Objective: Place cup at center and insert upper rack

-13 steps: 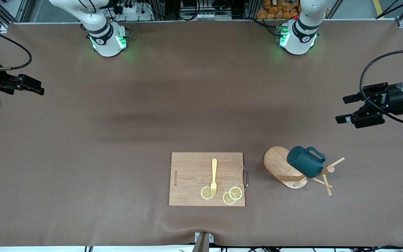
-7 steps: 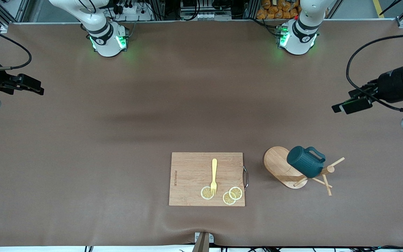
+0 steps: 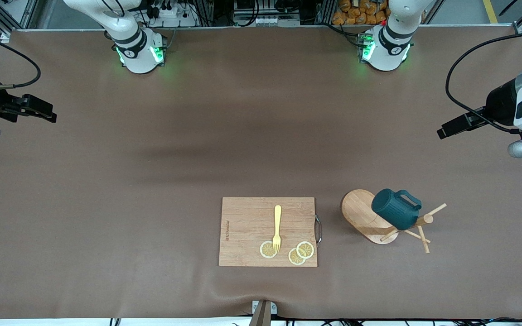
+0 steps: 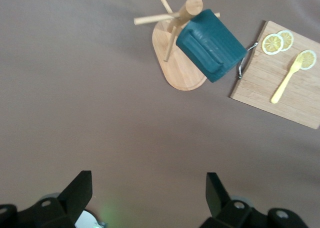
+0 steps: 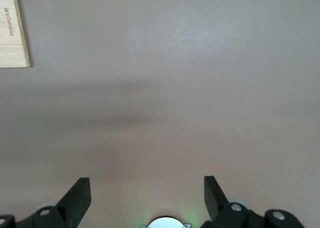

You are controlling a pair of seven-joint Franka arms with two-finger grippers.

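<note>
Left tool (image 3: 451,128) up over the bare worktop (image 3: 152,181) at the left arm's end, fingers (image 4: 75,193) spread wide, nothing between them. Right tool (image 3: 39,111) over the worktop at the right arm's end, waiting, fingers (image 5: 77,195) likewise spread and empty.

Out from the left tool, nearer the front camera: wooden mug tree (image 3: 369,217), upright on its flat oval base, round post rising from it, thin pegs crossing near the top. Dark teal cup (image 3: 394,209) hung tilted on the tree, ribbed wall outward, loop handle up, resting against the post and over part of the base. Seen also from the left wrist: cup (image 4: 212,45) against the post, tree (image 4: 175,62) under it, nothing lying between tool and tree.

Just beside the tree, toward the right arm's end: rectangular cutting board (image 3: 247,226) with a metal handle (image 3: 318,231) on the edge facing the tree, apart from the base. On the board: 1 yellow fork (image 3: 277,226), tines toward the front camera and overlapping 1 lemon slice (image 3: 268,250); 2 more slices (image 3: 302,252) overlapping each other close by. A corner of the board (image 5: 12,37) in the right wrist view.

Brown mat over the whole worktop, slightly wrinkled at its near edge. Arm bases with green lights along the top edge; cables and aluminium framing above them.
</note>
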